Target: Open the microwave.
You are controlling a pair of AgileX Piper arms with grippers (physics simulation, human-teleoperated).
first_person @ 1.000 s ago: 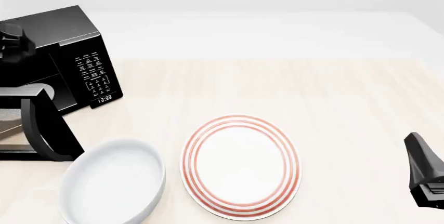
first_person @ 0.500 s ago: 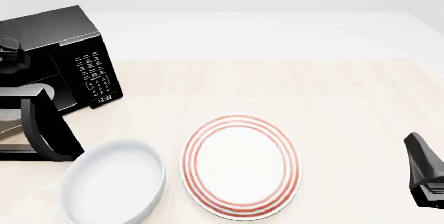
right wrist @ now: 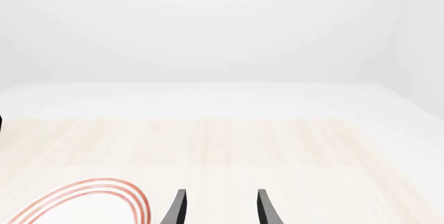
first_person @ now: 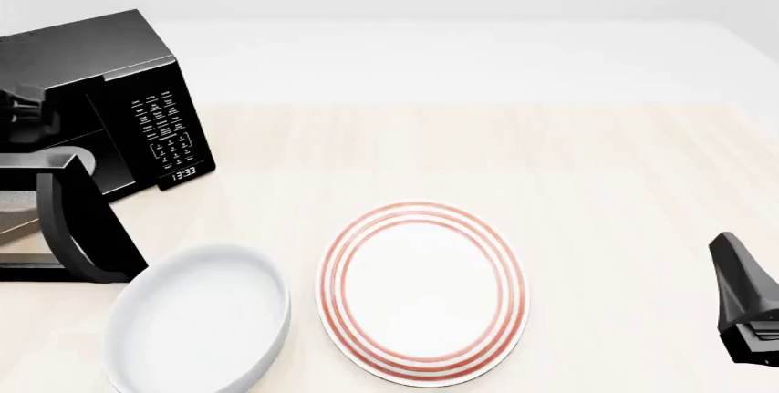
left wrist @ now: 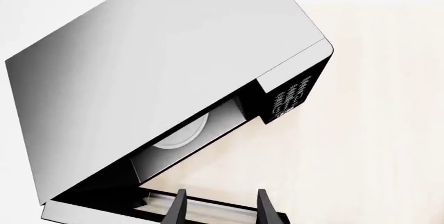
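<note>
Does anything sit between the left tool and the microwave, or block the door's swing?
Nothing visible does. The left tool, its fingers apart, hangs over the swung-out door of the large black boxy microwave, with only air between. The white round bowl lies close beside the door's outer edge and could limit further swing.
</note>
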